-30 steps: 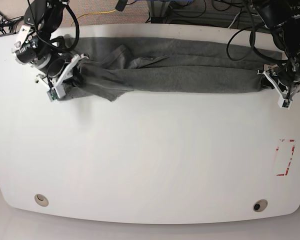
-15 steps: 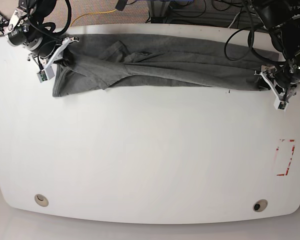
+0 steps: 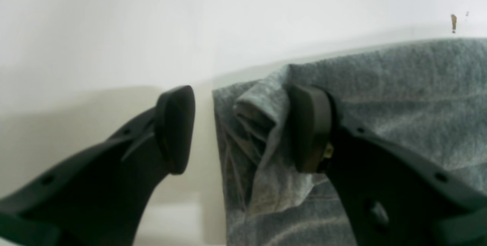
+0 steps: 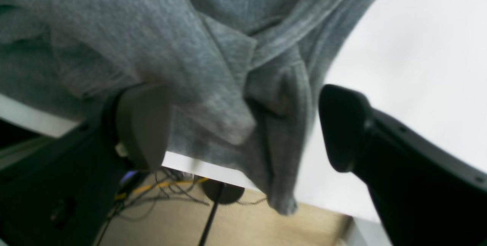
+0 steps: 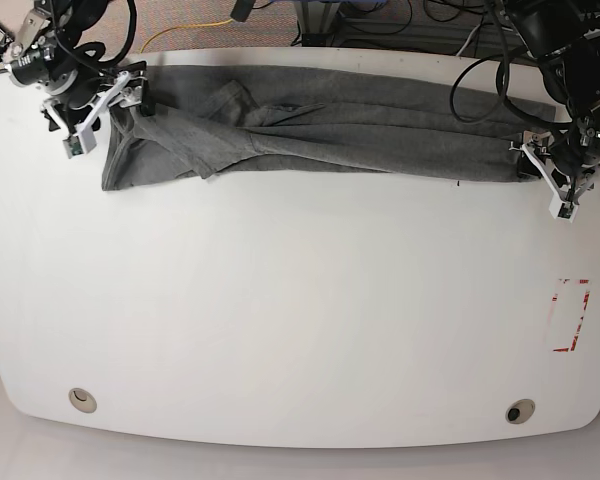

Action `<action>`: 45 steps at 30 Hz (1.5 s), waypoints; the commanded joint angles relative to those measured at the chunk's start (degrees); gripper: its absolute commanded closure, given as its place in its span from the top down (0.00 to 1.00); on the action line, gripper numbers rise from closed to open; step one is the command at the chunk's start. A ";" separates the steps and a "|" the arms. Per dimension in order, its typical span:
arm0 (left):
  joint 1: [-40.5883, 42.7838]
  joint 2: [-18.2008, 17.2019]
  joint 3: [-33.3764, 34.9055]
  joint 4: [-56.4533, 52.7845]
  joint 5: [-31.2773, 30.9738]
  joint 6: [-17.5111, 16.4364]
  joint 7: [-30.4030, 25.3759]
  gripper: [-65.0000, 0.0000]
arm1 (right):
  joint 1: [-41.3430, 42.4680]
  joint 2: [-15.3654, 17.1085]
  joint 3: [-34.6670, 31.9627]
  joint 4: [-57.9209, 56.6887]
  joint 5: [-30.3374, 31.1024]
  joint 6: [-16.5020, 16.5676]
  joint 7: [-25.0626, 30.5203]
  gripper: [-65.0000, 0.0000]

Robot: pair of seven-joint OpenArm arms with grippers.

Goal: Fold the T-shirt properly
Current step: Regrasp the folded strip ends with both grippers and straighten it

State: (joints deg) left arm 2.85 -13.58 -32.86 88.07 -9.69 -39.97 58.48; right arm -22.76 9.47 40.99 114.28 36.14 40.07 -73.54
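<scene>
The grey T-shirt (image 5: 330, 130) lies stretched in a long band along the table's far edge, with a folded flap at its left end. My right gripper (image 5: 102, 112) is at that left end, near the far-left corner. In the right wrist view the right gripper (image 4: 243, 124) stands open and wide, and bunched T-shirt (image 4: 213, 59) cloth hangs loose between the pads over the table edge. My left gripper (image 5: 545, 175) is at the shirt's right end. Seen from the wrist, the left gripper (image 3: 243, 128) is open. A fold of the T-shirt (image 3: 262, 124) touches only the right pad.
The white table (image 5: 300, 320) has a red-marked rectangle (image 5: 570, 315) near its right edge and two round holes (image 5: 82, 400) (image 5: 520, 411) near the front. Cables and arm bases crowd the space beyond the far edge. Below the table edge (image 4: 198, 168) are floor and wires.
My right gripper has moved towards the far-left corner, pulling the shirt's left end out along the far edge, and has opened off the cloth. The left gripper has barely moved.
</scene>
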 commanded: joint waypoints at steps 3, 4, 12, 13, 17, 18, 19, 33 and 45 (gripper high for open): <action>-1.05 -1.05 -0.50 1.82 -0.55 -0.03 -0.68 0.56 | 0.39 0.85 4.06 1.28 1.00 -0.07 0.79 0.80; -1.40 -1.05 -0.50 2.61 -0.55 -0.03 -0.68 0.56 | 0.39 1.03 4.06 1.28 1.88 -0.07 0.79 0.79; -1.75 0.27 -0.50 13.77 -0.64 -0.03 -0.32 0.56 | 1.01 0.68 3.10 1.02 15.07 -0.07 0.70 0.60; -1.84 0.97 -0.41 14.83 -0.64 -0.03 -0.32 0.56 | 1.80 0.59 1.95 1.02 15.07 -0.07 0.70 0.56; -1.58 3.25 -0.24 19.05 -0.64 -0.03 -0.32 0.56 | 3.20 0.50 -3.15 0.84 13.05 -0.07 0.88 0.37; -1.58 3.87 -0.24 19.14 -0.37 -0.03 -0.32 0.56 | 3.47 -0.29 -4.38 0.67 11.38 -0.07 0.97 0.31; -1.58 4.13 -0.24 18.96 -0.28 -0.03 -0.32 0.56 | 3.56 -0.99 -4.99 0.23 10.06 -0.07 0.97 0.28; 3.61 2.99 -0.41 5.95 -0.20 -0.03 -0.85 0.56 | 5.23 -3.19 -13.78 -9.80 -8.67 -0.07 6.15 0.22; -2.98 1.85 4.25 -3.72 -0.20 -0.03 -6.13 0.56 | 14.37 4.63 -14.22 -32.74 -10.25 -0.07 17.49 0.22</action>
State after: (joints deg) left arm 1.65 -10.57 -29.47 85.06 -9.30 -39.88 52.60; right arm -9.65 11.99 26.76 85.89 32.36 41.91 -53.08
